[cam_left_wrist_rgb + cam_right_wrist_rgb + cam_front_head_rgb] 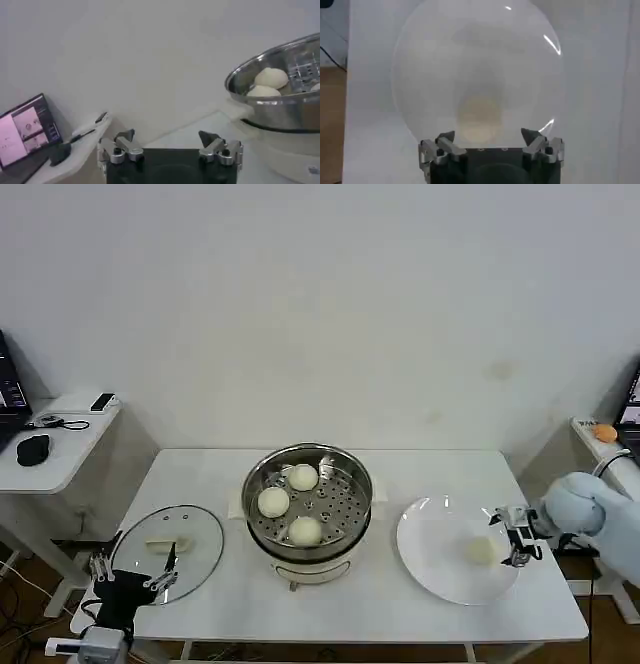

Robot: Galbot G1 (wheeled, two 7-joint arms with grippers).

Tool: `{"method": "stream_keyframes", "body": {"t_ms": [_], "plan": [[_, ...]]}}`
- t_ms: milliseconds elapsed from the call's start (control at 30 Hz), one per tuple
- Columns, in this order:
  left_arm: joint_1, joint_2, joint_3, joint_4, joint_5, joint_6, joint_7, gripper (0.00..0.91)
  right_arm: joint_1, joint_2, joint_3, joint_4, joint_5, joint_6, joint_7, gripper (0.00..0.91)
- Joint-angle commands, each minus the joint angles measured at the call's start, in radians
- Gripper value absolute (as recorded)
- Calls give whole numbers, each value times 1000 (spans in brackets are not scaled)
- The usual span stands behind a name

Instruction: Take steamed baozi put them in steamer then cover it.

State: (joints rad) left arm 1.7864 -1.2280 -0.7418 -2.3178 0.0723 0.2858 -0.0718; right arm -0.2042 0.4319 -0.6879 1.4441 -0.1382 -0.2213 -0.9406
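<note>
Table (360,604): a white rectangular top in front of a plain wall, carrying everything; it probably serves as the single work surface so both arms can reach.
Steamer (307,502): a round, shiny stainless-steel pot on a white base at the table's middle, with a perforated tray inside. It stands open, presumably waiting for the last bun.
Plate (430,559): flat, round, glossy white, to the steamer's right; it serves as the pick-up spot.
Cover (195,534): a round clear glass lid with a metal rim and pale beige handle, lying flat to the steamer's left, set aside until the loading is done.
Baozi in the steamer (303,477): three smooth, pale cream buns spaced on the tray.
Baozi on the plate (482,551): one smooth bun, near the plate's right side.
Right gripper (512,541): fingers spread apart just beside that bun, seemingly lined up to grasp it.
Left gripper (130,576): fingers apart and empty, parked at the cover's near edge, likely waiting to lift the lid.
</note>
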Motion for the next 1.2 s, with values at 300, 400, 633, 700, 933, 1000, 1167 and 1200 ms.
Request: {"method": "stream_keyframes", "body": {"t_ms": [300,400,633,700,933,1000,1167,1200], "plan": [[1,-1,-6,12,-1,1,0,907,-70,76,42,-103,-31,-3,2,836],[1,-1,-7,12,-1,1,0,907,-65,78,42,-101,-29,-8,2,786],[1,-4,-4,11,0,1,0,907,-54,81,42,-100,-25,-22,4,725],[2,-4,-4,11,0,0,-1,907,-55,81,41,-98,-24,-24,3,705],[7,-5,-5,5,0,0,0,907,-47,75,35,-88,-21,-31,-8,645],[9,-6,-5,4,0,0,-1,907,-31,65,27,-78,-14,-34,-20,635],[10,-7,-4,1,0,0,-1,907,30,38,-4,-45,8,-38,-43,615],[10,-7,-5,-1,-1,0,-1,907,45,34,-10,-40,14,-40,-45,615]]}}
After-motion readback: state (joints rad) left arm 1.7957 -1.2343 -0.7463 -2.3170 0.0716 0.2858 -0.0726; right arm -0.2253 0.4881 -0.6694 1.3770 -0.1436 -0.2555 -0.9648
